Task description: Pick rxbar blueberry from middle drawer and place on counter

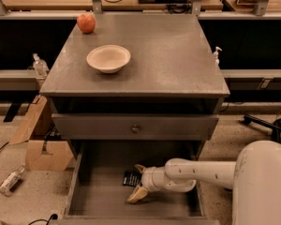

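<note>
The rxbar blueberry [129, 178], a small dark wrapper, lies flat on the floor of the open middle drawer [96, 196], near its middle. My gripper [137, 182] is inside the drawer, reaching in from the right. It is open, with one tan fingertip [139, 168] behind the bar and the other [136, 195] in front of it. The bar's right end sits between the fingers and is partly hidden by them. The counter [173, 55] is the grey top slab above.
A pale bowl [108, 58] and a red apple [86, 23] sit on the counter's left half. A shut drawer front with a round knob [135, 129] overhangs the open drawer. Cardboard boxes [44, 146] and a bottle [9, 180] lie on the floor at the left.
</note>
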`<action>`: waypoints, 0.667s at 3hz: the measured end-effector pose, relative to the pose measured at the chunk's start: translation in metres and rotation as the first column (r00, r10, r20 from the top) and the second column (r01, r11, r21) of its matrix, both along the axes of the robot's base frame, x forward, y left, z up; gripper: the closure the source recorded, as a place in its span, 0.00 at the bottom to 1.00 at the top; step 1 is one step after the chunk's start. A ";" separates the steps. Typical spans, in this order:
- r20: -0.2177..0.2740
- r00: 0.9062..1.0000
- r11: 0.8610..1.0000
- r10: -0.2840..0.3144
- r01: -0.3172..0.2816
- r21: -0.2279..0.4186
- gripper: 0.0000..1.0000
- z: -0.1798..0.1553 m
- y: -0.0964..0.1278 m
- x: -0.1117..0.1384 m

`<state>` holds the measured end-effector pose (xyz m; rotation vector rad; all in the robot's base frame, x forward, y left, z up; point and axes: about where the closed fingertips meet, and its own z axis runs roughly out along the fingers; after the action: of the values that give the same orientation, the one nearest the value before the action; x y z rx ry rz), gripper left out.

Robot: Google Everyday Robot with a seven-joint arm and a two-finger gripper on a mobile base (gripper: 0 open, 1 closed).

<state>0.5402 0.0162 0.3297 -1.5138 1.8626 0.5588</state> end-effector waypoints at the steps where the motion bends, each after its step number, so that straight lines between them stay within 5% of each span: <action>1: 0.000 1.000 1.000 0.000 0.000 0.000 0.71 0.005 0.000 0.000; 2: 0.000 1.000 1.000 0.000 0.000 0.000 0.94 0.009 0.000 0.000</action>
<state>0.5402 0.0163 0.3388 -1.5139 1.8625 0.5587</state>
